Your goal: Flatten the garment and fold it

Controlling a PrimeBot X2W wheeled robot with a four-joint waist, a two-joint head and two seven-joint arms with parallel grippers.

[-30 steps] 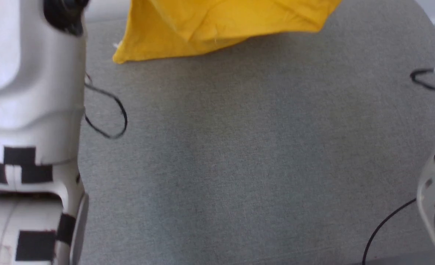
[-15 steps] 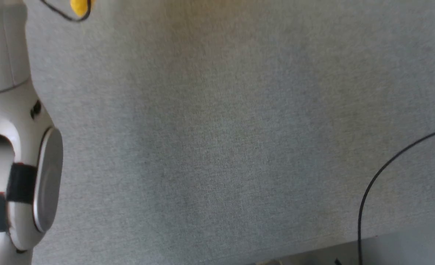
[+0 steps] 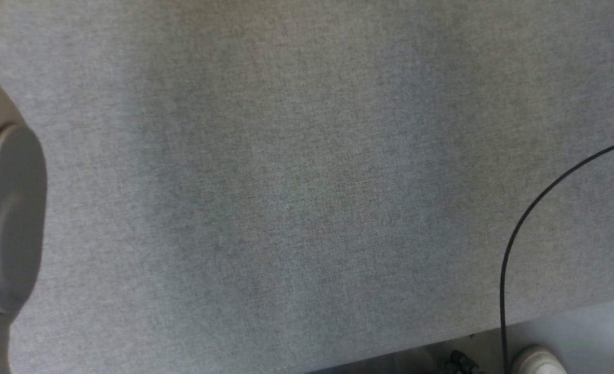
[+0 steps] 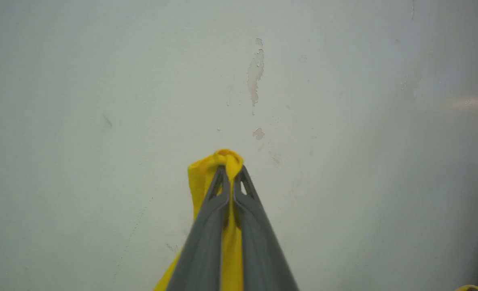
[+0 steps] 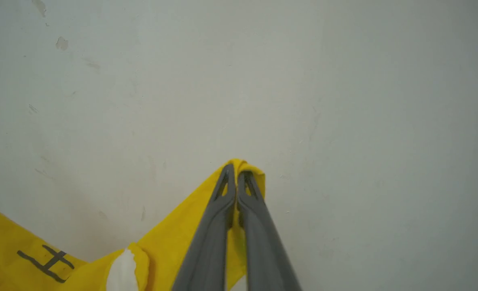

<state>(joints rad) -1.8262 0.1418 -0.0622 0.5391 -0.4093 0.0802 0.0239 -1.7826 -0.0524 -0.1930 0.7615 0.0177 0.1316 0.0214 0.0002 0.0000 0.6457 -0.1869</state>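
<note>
Yellow cloth of the garment [image 4: 200, 178] is pinched in the left pincer [image 4: 231, 180]. Its two dark fingers press together on a bunched fold that pokes just past the tips and trails back along them toward the wrist, with a pale wall [image 4: 101, 81] of chipped paint behind. The right pincer [image 5: 236, 180] is likewise clamped on a fold; from there the cloth slopes to that view's lower left, showing black stripes [image 5: 45, 258] and a white patch [image 5: 121, 273]; its long axis cannot be told
</note>
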